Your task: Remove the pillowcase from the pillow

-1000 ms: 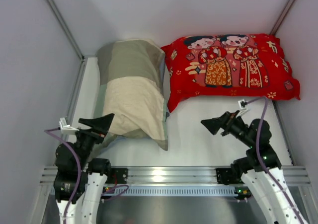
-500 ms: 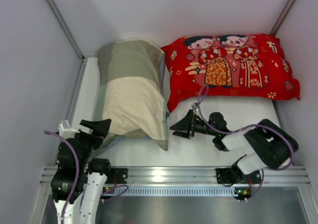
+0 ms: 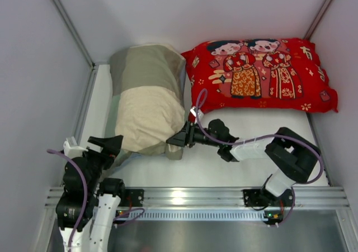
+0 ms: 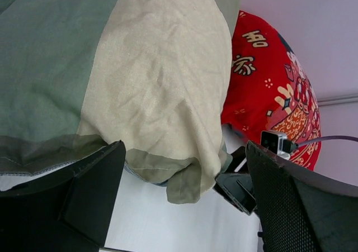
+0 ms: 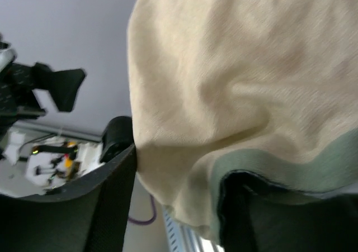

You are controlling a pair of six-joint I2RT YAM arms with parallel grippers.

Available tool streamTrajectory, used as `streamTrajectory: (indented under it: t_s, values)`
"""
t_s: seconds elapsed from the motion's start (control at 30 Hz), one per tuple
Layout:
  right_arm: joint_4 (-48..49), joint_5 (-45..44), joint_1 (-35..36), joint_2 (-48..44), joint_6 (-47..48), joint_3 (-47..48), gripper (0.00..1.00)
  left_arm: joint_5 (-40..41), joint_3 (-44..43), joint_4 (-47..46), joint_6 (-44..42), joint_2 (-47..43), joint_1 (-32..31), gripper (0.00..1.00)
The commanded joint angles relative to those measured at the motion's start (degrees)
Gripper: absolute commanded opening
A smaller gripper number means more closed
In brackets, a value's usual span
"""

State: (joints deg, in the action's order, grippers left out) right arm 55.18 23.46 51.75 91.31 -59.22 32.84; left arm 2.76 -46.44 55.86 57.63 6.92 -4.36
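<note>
Right pincer [image 3: 173,141] straddles one pillowcase [image 3: 146,98] corner.

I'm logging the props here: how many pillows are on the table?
2. One lies at the left, hidden inside the green-and-cream pillowcase, so only its bulge shows. The red cartoon-print pillow lies beside it at the far right. No others are in view.

Bare table [image 3: 254,123] lies open beside the pillowcase [image 3: 148,104]; the red pillow [image 3: 257,73] blocks farther back
</note>
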Motion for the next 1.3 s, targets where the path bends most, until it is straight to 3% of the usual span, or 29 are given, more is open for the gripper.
streamTrajectory:
  t_s: [0.0, 0.1, 0.13, 0.23, 0.37, 0.47, 0.73, 1.07, 1.27]
  values:
    - [-13.2, -8.1, 1.0, -2.0, 11.9, 6.2, 0.51, 1.6, -2.3, 1.4, -2.1, 1.6, 0.3, 0.90]
    - [-18.5, -9.6, 1.0, -1.7, 16.1, 10.0, 0.16, 4.9, -3.6, 4.2, -2.5, 5.0, 0.3, 0.84]
    - [-19.7, -9.9, 1.0, -1.7, 17.0, 11.1, 0.00, 5.4, -3.7, 4.6, -2.6, 7.2, 0.3, 0.83]
    - [-24.7, -10.6, 0.9, -2.5, 19.3, 14.4, 0.00, 4.9, -4.0, 4.7, -3.7, 11.6, 0.3, 0.80]
    - [-29.1, -11.2, 1.0, -7.2, 21.2, 17.1, 0.00, 4.4, -7.4, 4.5, -10.0, 26.6, 0.3, 0.72]
    - [-32.9, -9.3, 1.0, -12.7, 23.1, 21.0, 0.00, 3.1, -11.4, 5.4, -12.6, 31.5, 0.3, 0.70]
    - [-40.8, -1.2, 1.0, -17.1, 27.0, 33.3, 0.00, 5.0, -15.4, 6.4, -12.1, 22.0, 0.3, 0.86]
    - [-42.1, 2.8, 1.1, -19.8, 27.6, 39.9, 0.00, 9.6, -21.3, 12.0, -11.0, 13.7, 0.3, 0.89]
    - [-45.3, 6.2, 1.2, -21.3, 26.1, 50.2, 0.00, 9.9, -22.8, 12.2, -10.9, 13.1, 0.3, 0.89]
